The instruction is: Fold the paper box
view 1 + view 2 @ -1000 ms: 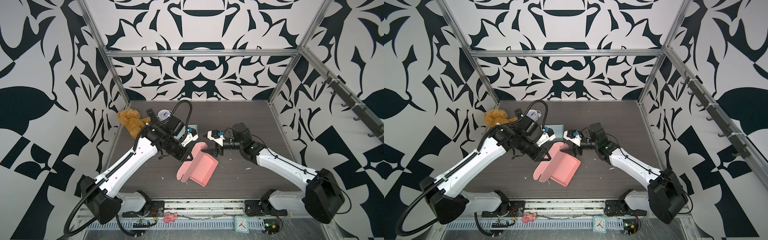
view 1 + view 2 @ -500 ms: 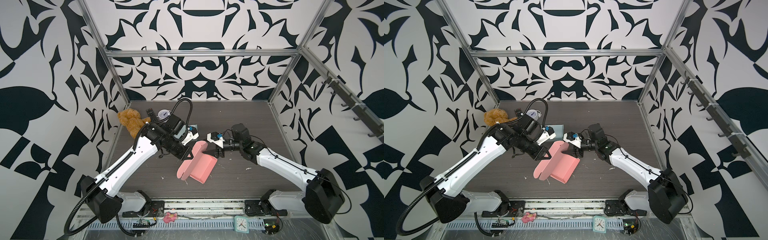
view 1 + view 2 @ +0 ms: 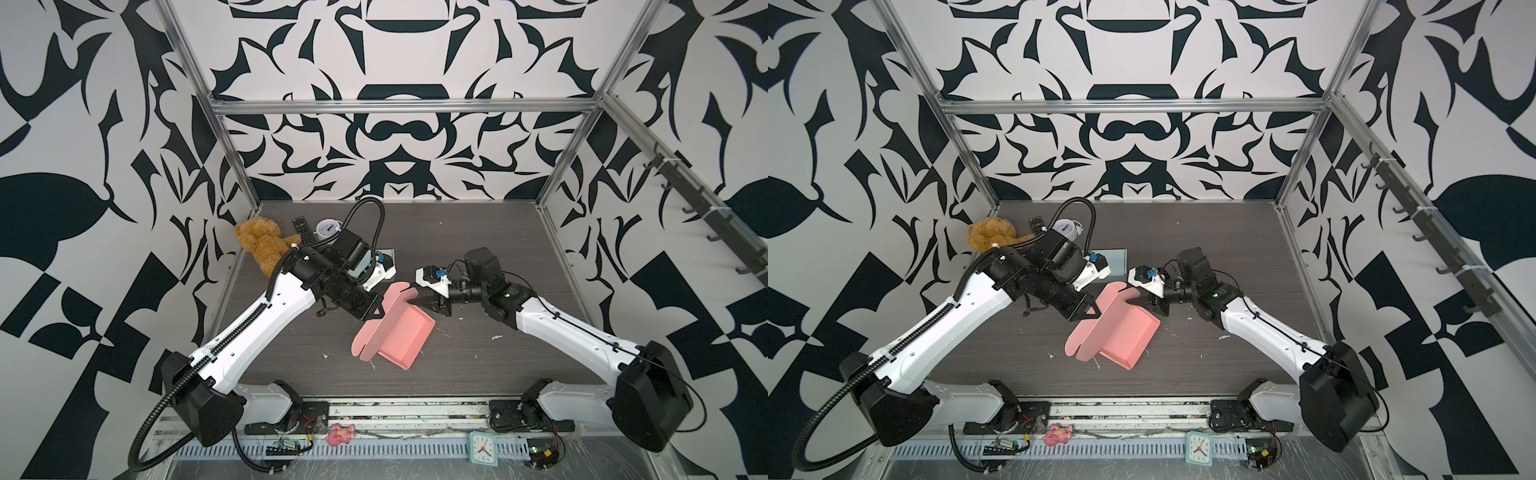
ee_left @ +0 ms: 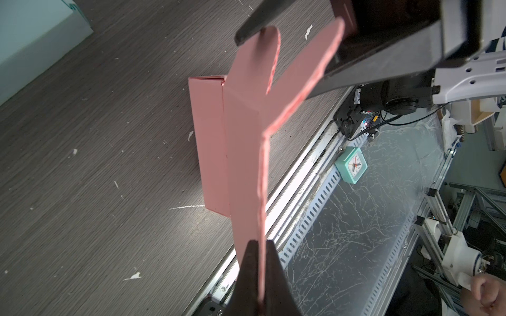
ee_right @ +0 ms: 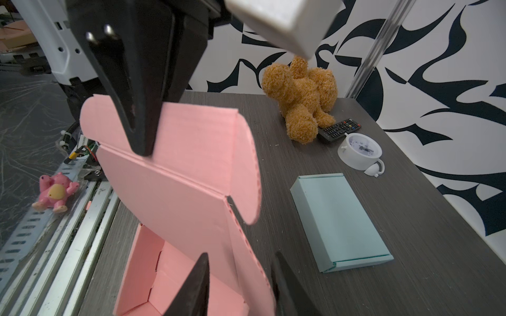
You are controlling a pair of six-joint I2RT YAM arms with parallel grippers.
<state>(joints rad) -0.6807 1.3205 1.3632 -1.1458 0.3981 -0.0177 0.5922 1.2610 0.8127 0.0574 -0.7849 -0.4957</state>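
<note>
I have the pink box [image 3: 399, 338] near the middle of the bench [image 3: 519, 249], between my two arms. Its tray [image 5: 164, 273] hangs above the bench with the open side up, and the lid [image 5: 175, 186] stands raised above it. My left claw [image 4: 258, 246] is pinched tight on the lid's free edge; the left wrist view shows the card squeezed between both fingers. My right claw [image 5: 241, 255] is partly open, its fingers either side of the lid's side edge, below the rounded ear flap [image 5: 246, 169]. I cannot tell whether either finger touches the card. Behind the pink box, apart from it, lie a teal box [image 5: 339, 221], a bear [image 3: 262, 245], a remote [image 5: 339, 128] and a white clock [image 5: 360, 150].
</note>
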